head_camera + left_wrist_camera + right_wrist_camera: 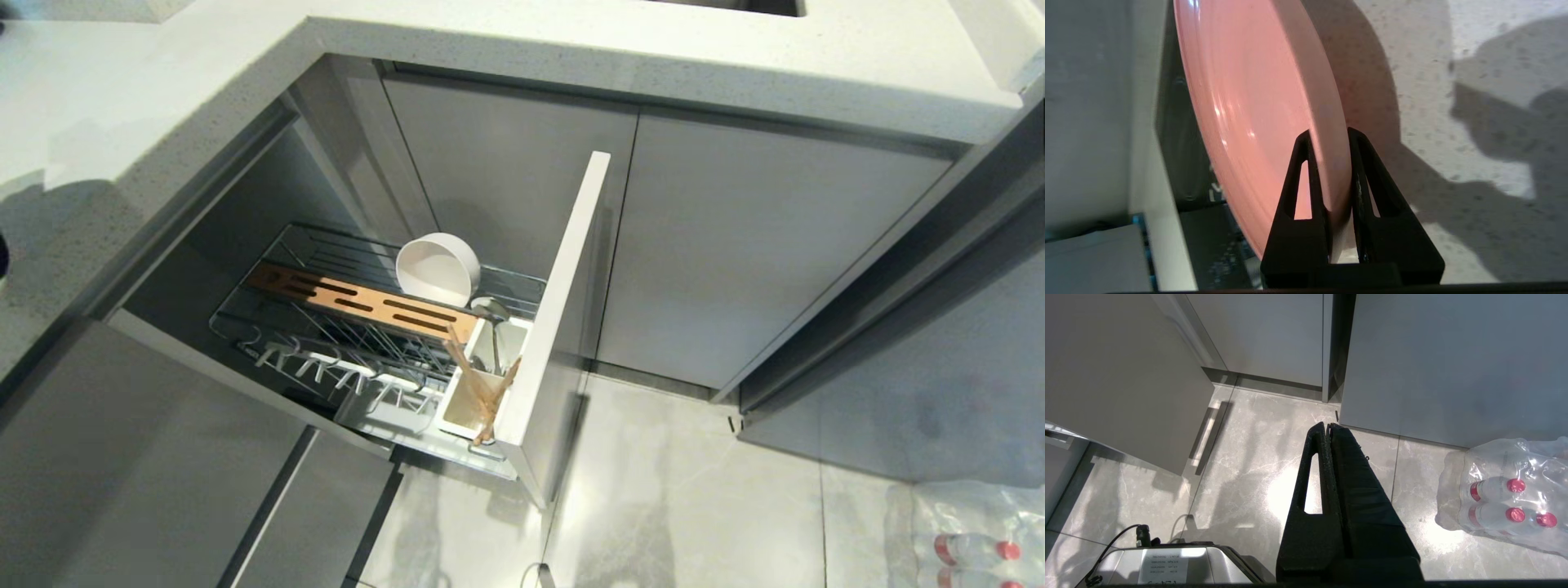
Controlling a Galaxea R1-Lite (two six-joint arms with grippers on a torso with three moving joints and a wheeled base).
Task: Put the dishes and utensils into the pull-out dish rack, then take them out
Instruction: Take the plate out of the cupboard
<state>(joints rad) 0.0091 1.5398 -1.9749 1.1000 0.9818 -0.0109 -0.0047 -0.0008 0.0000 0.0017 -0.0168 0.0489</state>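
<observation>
In the left wrist view, the left gripper [1329,171] filled the lower centre of the frame, its two black fingers [1298,192] nearly together and pinched on the rim of the pink plate [1257,102], which stood on edge and ran up to the top of the picture over a speckled counter [1453,61]. In the right wrist view, the right gripper [1329,428] hung at lower centre above the marble floor [1241,457], fingers pressed together and holding nothing, with a wrapped pack of bottles [1506,498] at the right edge.

In the head view neither arm showed. The pull-out dish rack [269,355] stood drawn out at centre left, its pale front panel [563,310] nearest the floor. Just behind that panel the white utensil cup [465,408] held the chopsticks [482,388] leaning crossed, and the spoon [490,314] stood in its farther compartment. Beyond the brown wooden strip [363,304], the white bowl [438,269] lay tilted on its side on the wire at the rack's far edge
</observation>
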